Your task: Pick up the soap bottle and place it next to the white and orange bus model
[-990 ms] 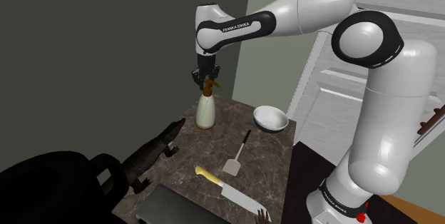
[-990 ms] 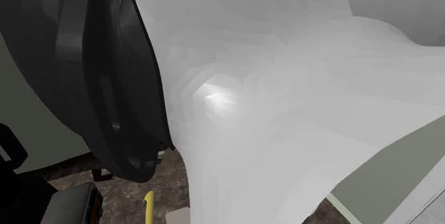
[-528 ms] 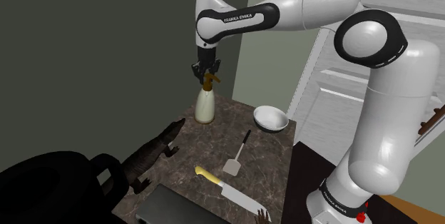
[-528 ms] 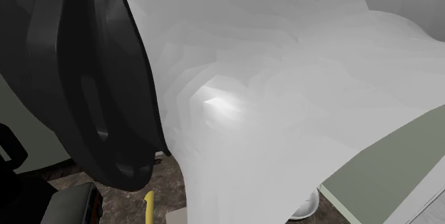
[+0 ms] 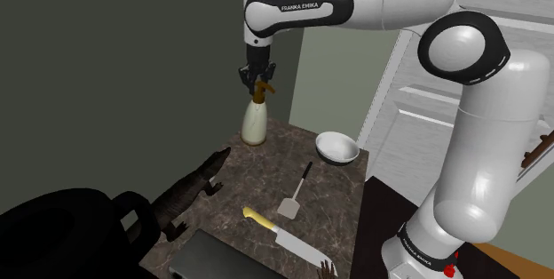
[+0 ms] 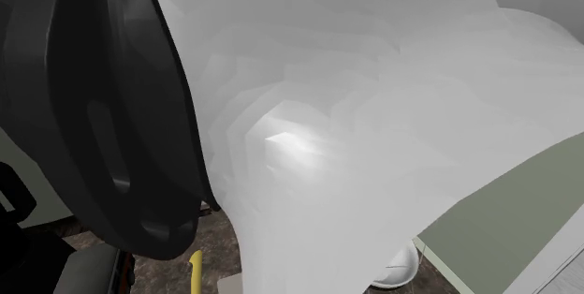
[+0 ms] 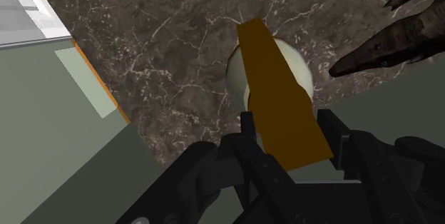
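Observation:
The soap bottle (image 5: 254, 123) has a cream body and a brown pump top. It hangs upright just above the far end of the dark marble table (image 5: 266, 179) in the shoulder view. My gripper (image 5: 257, 80) comes straight down on it and is shut on the pump. In the wrist view the black fingers (image 7: 251, 143) clasp the brown pump (image 7: 274, 94) from both sides, with the cream body (image 7: 303, 73) below it over the marble.
A white bowl (image 5: 337, 147) sits right of the bottle. A spatula (image 5: 296, 193) and a yellow-handled knife (image 5: 282, 235) lie mid-table. A dark lizard figure (image 5: 191, 188) and a bulky black object (image 5: 62, 233) stand at the left. My white arm (image 6: 356, 133) looms close in the second exterior view.
My gripper has risen with the soap bottle in it, lifting it off the table and carrying it slightly toward the far wall. The other objects have stayed put.

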### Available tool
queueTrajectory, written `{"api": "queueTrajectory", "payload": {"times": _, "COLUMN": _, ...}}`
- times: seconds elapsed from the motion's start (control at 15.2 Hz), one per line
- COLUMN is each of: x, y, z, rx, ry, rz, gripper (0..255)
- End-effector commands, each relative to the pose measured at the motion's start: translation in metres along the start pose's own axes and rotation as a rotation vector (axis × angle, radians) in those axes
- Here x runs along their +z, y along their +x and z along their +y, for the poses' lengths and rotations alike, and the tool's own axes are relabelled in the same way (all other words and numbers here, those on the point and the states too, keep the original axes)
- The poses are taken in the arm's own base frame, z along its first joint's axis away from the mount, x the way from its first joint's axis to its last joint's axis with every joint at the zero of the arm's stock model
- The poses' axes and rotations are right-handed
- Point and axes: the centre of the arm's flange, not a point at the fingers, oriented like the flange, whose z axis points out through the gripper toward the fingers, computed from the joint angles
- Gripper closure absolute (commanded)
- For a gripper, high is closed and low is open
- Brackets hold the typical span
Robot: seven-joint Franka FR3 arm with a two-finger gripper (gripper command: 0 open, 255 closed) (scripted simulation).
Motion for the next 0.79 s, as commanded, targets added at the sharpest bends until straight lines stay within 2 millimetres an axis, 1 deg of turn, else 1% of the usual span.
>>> {"api": "queueTrajectory", "payload": {"times": 0.0, "x": -0.011, "y": -0.001, "z": 0.000, "rx": 0.000, "ry": 0.000, "rz": 0.000, "gripper": 255}}
{"api": "queueTrajectory", "payload": {"times": 0.73, "x": -0.070, "y": -0.001, "z": 0.003, "rx": 0.000, "ry": 0.000, "rz": 0.000, "gripper": 255}}
